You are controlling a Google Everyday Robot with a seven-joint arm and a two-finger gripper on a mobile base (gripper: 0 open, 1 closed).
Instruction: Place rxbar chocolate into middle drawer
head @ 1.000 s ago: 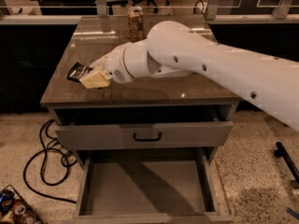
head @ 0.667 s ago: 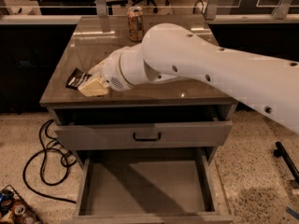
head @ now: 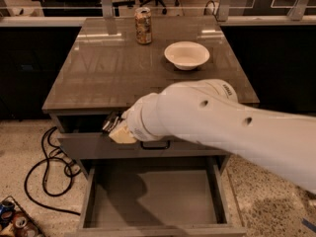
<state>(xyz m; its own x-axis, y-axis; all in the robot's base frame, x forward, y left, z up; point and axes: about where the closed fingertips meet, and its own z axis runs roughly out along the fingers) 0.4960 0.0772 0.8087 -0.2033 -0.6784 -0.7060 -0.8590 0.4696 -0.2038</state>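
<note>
The rxbar chocolate (head: 110, 122) is held, apparently clamped, in the gripper (head: 116, 130) before the upper drawer front (head: 81, 144), above the open middle drawer (head: 158, 197)

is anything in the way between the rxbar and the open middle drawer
Nothing visible. The tool holds the rxbar chocolate before the upper drawer front, above the open middle drawer, whose floor is bare.

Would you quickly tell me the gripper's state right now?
Gripper: closed on the chocolate bar, held in front of the upper drawer front, above the open middle drawer.
</note>
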